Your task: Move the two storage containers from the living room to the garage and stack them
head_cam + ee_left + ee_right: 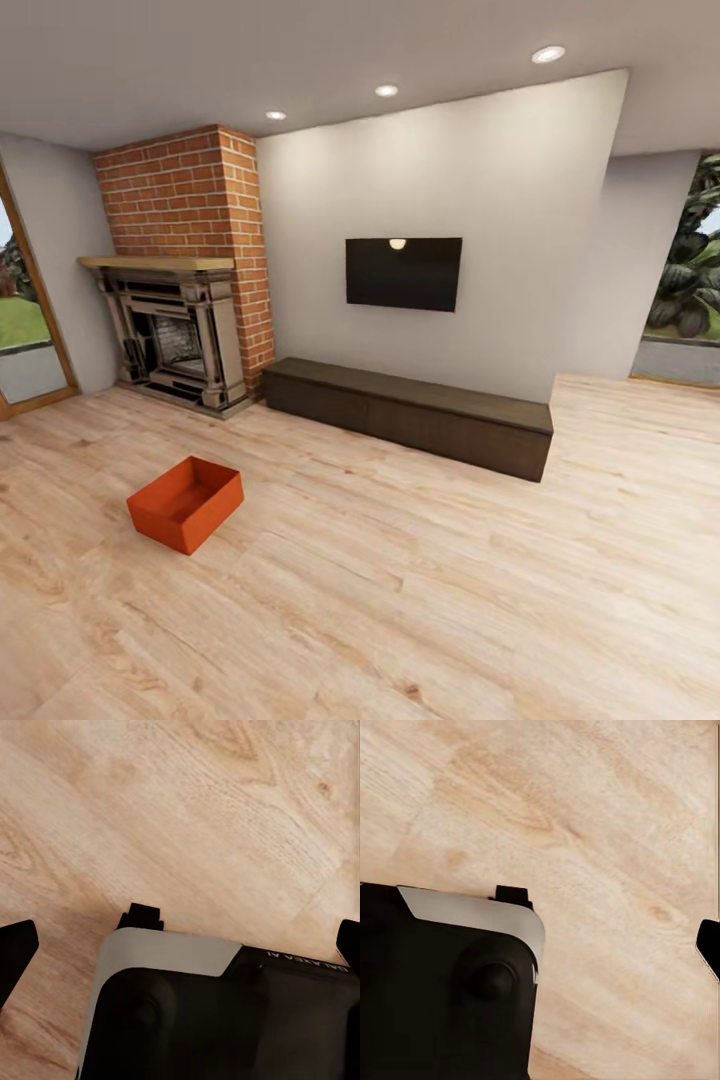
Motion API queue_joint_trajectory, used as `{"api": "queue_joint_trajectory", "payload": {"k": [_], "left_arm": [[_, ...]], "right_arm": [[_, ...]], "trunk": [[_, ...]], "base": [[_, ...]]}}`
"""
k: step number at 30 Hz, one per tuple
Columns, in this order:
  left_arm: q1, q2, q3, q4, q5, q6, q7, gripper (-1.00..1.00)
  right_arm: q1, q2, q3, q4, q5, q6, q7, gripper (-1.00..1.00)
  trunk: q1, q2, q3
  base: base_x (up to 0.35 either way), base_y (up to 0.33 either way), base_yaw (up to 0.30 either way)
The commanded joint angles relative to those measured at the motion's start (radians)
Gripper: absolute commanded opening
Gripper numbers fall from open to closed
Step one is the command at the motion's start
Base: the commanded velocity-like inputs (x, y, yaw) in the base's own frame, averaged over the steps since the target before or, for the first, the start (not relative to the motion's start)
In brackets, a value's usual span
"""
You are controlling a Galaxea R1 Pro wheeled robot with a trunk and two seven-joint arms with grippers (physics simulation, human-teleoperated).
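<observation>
One orange-red storage container (pixel 186 503) sits on the light wood-plank floor (pixel 420 600) of the living room, left of centre in the head view, a short way in front of the brick fireplace (pixel 185 270). It is lidless and looks empty. My left gripper (pixel 181 949) hangs open over the wood floor, its two dark fingertips (pixel 15 952) at opposite edges of the left wrist view, holding nothing. One fingertip (pixel 709 949) of my right gripper stands far out at the edge of the right wrist view, with nothing held.
A long dark low cabinet (pixel 410 415) runs along the white wall under a wall-mounted TV (pixel 403 273). Glass doors (pixel 25 320) stand at far left and a window with plants (pixel 690 290) at far right. My own dark base (pixel 217 1020) sits below both wrists.
</observation>
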Motion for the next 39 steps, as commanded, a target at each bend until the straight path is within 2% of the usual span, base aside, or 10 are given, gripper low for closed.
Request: {"api": "queue_joint_trajectory", "payload": {"k": [1, 39], "left_arm": [[-0.001, 0.000, 0.002, 0.000, 0.007, 0.004, -0.003, 1.00], [-0.001, -0.001, 0.001, 0.000, 0.007, 0.005, -0.003, 1.00]], "right_arm": [[-0.001, 0.000, 0.007, 0.003, -0.001, -0.005, -0.004, 1.00], [-0.001, 0.000, 0.016, 0.003, 0.009, 0.000, -0.004, 1.00]], "trunk": [[0.001, -0.001, -0.001], [0.001, -0.001, -0.001]], "base": [[0.324, 0.000, 0.000], [0.324, 0.000, 0.005]]}}
